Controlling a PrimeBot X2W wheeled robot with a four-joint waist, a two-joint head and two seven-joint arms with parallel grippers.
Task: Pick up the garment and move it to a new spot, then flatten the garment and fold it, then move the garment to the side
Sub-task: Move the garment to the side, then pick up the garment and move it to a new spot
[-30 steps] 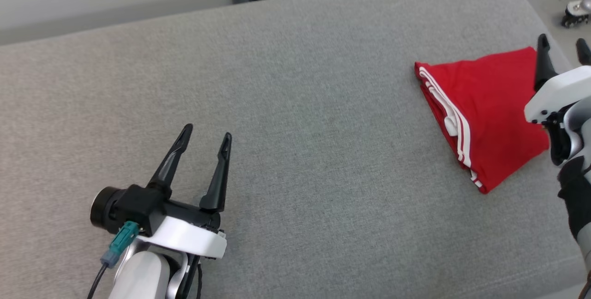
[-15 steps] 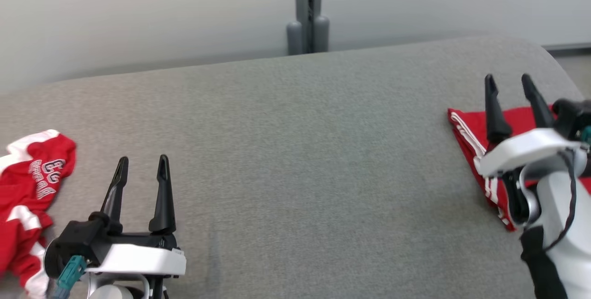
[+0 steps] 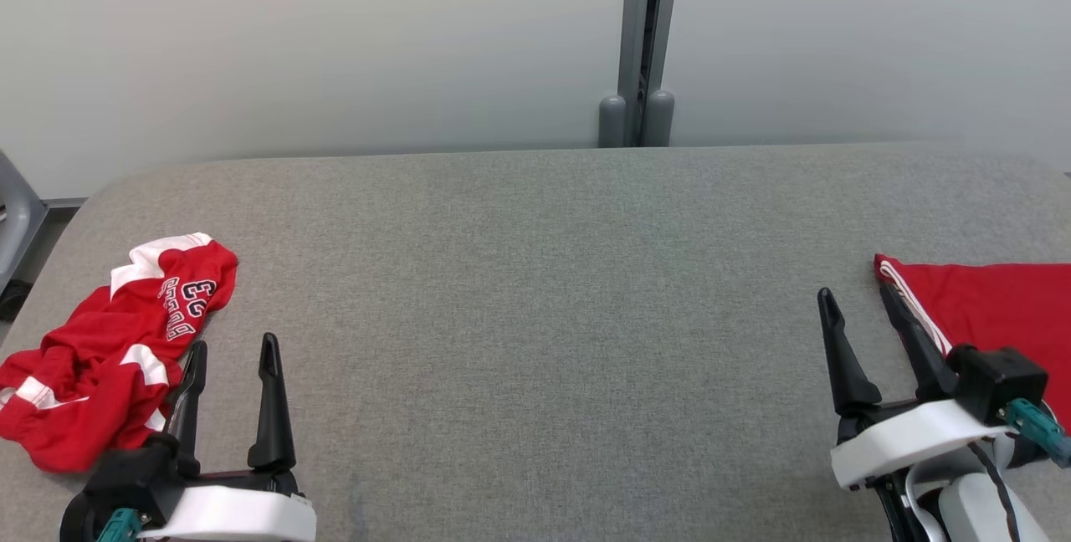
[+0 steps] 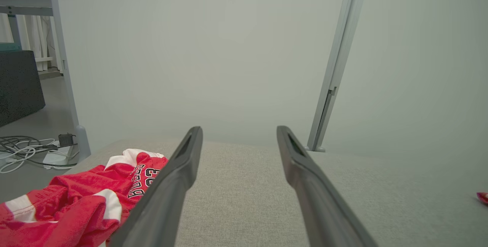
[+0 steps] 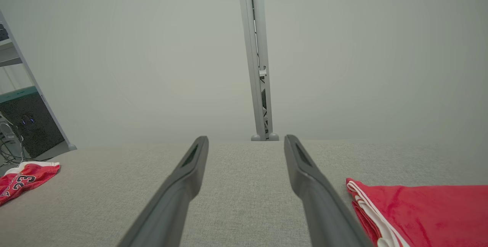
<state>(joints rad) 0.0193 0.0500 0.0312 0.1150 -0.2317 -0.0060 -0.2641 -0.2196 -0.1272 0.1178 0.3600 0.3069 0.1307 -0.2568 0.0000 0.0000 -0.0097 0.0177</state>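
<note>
— Where is the jersey?
— The crumpled red jersey (image 3: 100,375), with white trim and a 33 on it, lies bunched at the left end of the grey fabric worktop (image 3: 535,316).
— And the end effectors?
— The left end effector (image 3: 233,347) sits just beside that jersey, fingers apart, holding nothing. The right end effector (image 3: 856,295) is also spread and empty. It is next to a folded red garment (image 3: 996,308) with white stripes, which lies flat at the right end.

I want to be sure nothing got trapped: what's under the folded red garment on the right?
The folded red garment lies flat on the grey upholstered surface. At its left edge, stacked red layers with white stripes show. Anything between or beneath those layers is covered.
</note>
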